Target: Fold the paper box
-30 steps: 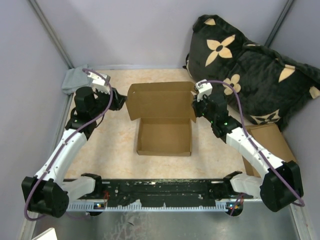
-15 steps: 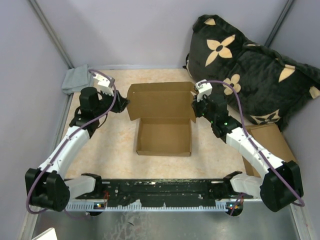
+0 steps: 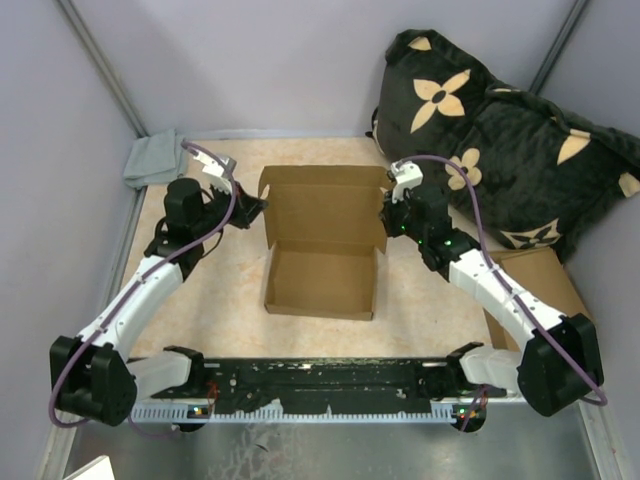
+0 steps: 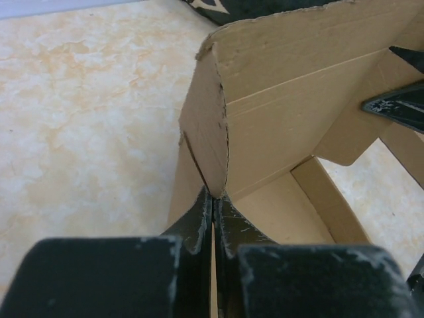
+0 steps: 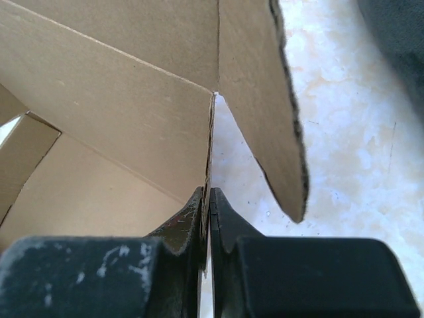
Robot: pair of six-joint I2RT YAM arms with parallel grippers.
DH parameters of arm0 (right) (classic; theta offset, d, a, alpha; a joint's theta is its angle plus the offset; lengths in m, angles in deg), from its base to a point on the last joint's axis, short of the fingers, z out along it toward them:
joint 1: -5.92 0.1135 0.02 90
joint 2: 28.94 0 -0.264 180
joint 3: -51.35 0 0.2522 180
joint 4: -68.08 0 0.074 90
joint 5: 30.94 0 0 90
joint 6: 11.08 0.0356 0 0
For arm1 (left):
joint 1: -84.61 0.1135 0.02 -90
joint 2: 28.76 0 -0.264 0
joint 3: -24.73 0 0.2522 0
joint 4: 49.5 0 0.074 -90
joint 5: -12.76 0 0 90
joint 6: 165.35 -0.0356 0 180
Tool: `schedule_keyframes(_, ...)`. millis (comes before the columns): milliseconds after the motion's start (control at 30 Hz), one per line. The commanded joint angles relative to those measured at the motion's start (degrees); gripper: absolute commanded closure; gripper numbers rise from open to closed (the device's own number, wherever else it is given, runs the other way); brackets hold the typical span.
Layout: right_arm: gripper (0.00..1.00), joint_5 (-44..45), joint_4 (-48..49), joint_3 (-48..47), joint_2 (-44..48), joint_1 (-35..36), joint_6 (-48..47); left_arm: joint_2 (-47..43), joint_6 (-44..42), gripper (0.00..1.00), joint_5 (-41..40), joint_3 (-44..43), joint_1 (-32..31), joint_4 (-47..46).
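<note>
The box [image 3: 322, 262] sits open in the middle of the desk [image 3: 220, 290], its lid flap upright at the far side. The left tool [image 4: 212, 209] is clamped on the raised lid's left edge. The right tool [image 5: 207, 202] pinches the lid's right edge opposite, with the box between them.

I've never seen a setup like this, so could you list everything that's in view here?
paper box: one, brown, table's middle, open, lid raised
table: one, beige marbled, under everything
cloth: one, grey, far left corner
cushion: one, black with tan flowers, far right
cardboard piece: one, brown, right edge
base rail: one, black, near edge
left arm: one, white and black, jaws shut on the lid's left side
right arm: one, white and black, jaws shut on the lid's right side
</note>
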State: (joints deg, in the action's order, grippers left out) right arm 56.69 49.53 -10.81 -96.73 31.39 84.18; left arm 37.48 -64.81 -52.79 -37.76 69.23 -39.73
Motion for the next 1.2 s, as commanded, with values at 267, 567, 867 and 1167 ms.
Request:
schedule_keyframes(267,0.96,11.7,11.3,-2.7,-3.9,7.8,3.5,-7.9,4.0,1.00,0.5,7.6,-2.7,-7.8)
schedule_keyframes(567,0.96,19.2,32.5,2.1,-6.7,10.8,-0.8,-8.8,4.1,1.00,0.2,9.0,-3.1,-13.7)
schedule_keyframes(867,0.94,27.9,58.1,12.6,-10.7,18.3,-12.8,-8.3,4.1,1.00,-1.1,11.3,-4.4,-17.4)
schedule_keyframes(1167,0.93,31.7,56.0,21.9,-3.9,22.8,-5.9,-16.3,1.2,1.00,-7.1,16.1,-4.5,-5.6)
